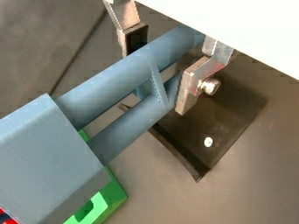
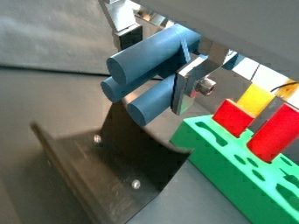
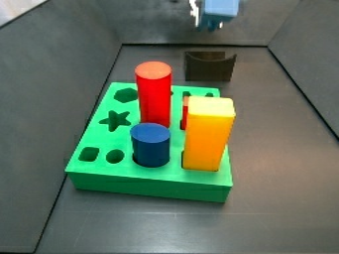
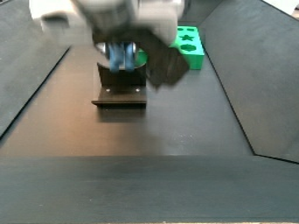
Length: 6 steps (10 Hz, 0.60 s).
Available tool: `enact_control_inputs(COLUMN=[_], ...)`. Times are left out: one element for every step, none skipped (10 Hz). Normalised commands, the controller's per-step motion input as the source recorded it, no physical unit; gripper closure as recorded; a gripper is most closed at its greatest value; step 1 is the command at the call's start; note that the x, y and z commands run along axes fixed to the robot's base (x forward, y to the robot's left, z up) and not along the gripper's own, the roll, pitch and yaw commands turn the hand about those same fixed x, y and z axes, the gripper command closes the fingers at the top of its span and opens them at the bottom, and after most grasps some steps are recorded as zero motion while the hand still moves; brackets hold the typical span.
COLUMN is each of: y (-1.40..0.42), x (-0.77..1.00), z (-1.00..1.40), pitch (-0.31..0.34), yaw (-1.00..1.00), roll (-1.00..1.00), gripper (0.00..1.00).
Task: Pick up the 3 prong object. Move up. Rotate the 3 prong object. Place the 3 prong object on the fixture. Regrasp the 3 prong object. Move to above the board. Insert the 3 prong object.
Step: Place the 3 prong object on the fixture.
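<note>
The 3 prong object (image 1: 117,87) is blue, with three long round prongs on a flat block. My gripper (image 1: 162,59) is shut on it across the prongs, which also show in a wrist view (image 2: 146,103). In a side view the blue piece (image 3: 219,10) hangs high above the dark fixture (image 3: 209,64). The fixture lies just below the prongs in both wrist views (image 1: 216,131) (image 2: 105,166). In a side view my gripper (image 4: 122,52) is blurred over the fixture (image 4: 121,87). The green board (image 3: 146,184) stands in front of the fixture.
The board holds a red cylinder (image 3: 154,94), a yellow block (image 3: 209,129) and a blue cylinder (image 3: 150,146), with several open cut-outs on its left. The board's edge (image 2: 222,166) is close beside the fixture. Dark walls enclose the floor.
</note>
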Motion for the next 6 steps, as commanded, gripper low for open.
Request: enact_control_inputs(y=[0.09,0.1,0.1,0.1,0.1,0.08], x=[0.14,0.15,0.16,0.17,0.17,0.13], z=[-1.0,-1.0,-1.0,-1.0,-0.97,-0.68], pitch=[-0.006,-0.006,-0.009,-0.004,-0.01,-0.013], yaw=[-0.13,-0.11,-0.1,-0.08,-0.07,-0.06], roll=[-0.83,-0.65,-0.53,-0.31,-0.22,-0.15], gripper=[1.0,1.0,1.0,1.0,1.0,1.0])
